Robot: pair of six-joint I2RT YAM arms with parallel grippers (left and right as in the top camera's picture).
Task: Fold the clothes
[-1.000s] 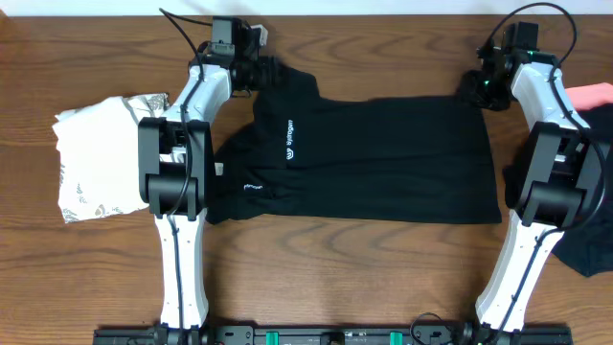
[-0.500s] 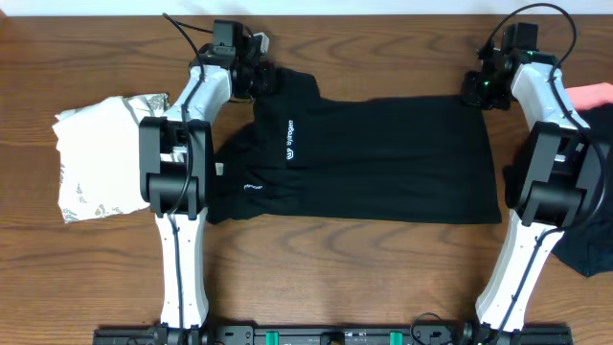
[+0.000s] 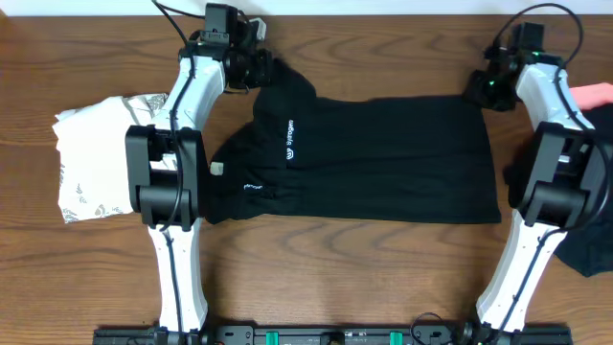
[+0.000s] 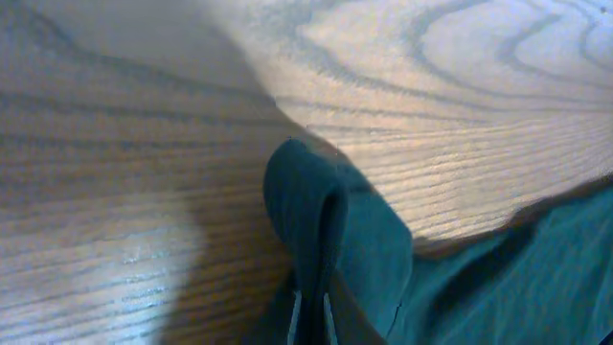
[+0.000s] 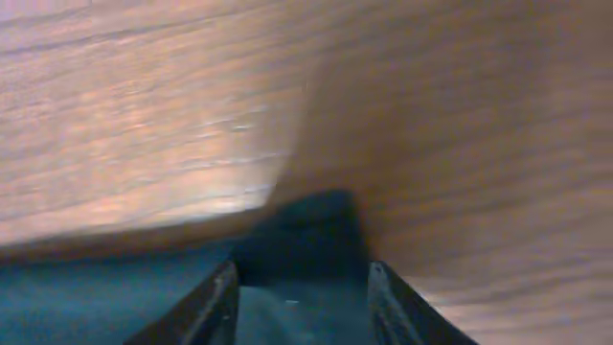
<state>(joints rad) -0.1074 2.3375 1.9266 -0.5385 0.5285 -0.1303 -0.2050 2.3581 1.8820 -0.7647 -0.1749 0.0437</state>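
White grey-patterned garment point(image 3: 94, 158): seen at the far left of the overhead frame, lying crumpled on the counter point(image 3: 364, 278), apart from the black shirt.

Left claw point(image 3: 261, 69): seen at the upper left of the overhead frame, at the top left corner of the black shirt point(image 3: 383, 163). In the left wrist view the left claw point(image 4: 309, 321) is pressed together on a raised fold of dark cloth point(image 4: 316, 220) at the bottom middle, with bare wood grain behind it.

Black shirt: spread across the middle of the overhead frame between the two arms, laid flat over most of its width. Its left end is bunched and creased beside the left arm.

Logo point(image 3: 289, 135): small and white, printed on the left part of the black shirt, below the left claw.

Right claw point(image 3: 481, 88): seen at the upper right of the overhead frame, at the top right corner of the black shirt. In the right wrist view its fingers point(image 5: 206, 311) are held apart at the bottom of the frame, and a corner of dark cloth point(image 5: 306, 240) fills the gap and pokes out past them. The cloth is not being squeezed.

Pink garment point(image 3: 594, 94): only an edge is seen at the right border, just beside the right arm.

Second dark garment point(image 3: 586, 244): partly seen at the lower right border, behind the right arm.
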